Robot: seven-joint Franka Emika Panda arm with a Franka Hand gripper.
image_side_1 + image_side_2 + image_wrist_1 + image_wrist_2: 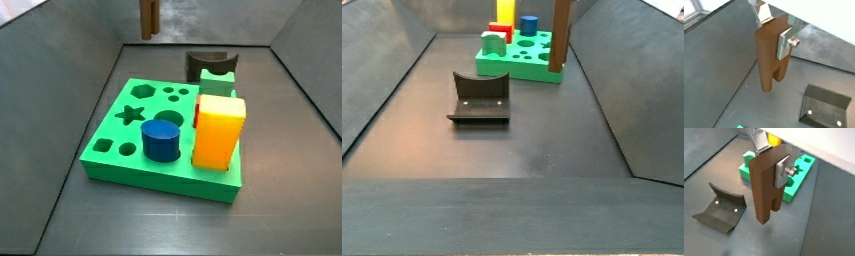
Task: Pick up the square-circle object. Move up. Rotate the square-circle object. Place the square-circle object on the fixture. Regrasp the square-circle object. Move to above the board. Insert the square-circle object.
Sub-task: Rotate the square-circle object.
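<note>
My gripper [776, 31] is shut on the thick end of the square-circle object [767, 60], a long dark-brown peg that hangs upright with its narrower end down, well above the floor. It shows the same way in the other wrist view, gripper [773, 159] on peg [765, 188]. In both side views only the peg shows [150, 18] [560, 35]; the gripper is cut off above. The dark fixture [721, 208] [478, 97] stands on the floor, apart from the peg. The green board [799, 178] [134, 150] lies beyond it.
A blue cylinder [163, 140] and a tall yellow-orange block [219, 130] stand in the board. Sloping grey walls [609, 70] close in the floor on the sides.
</note>
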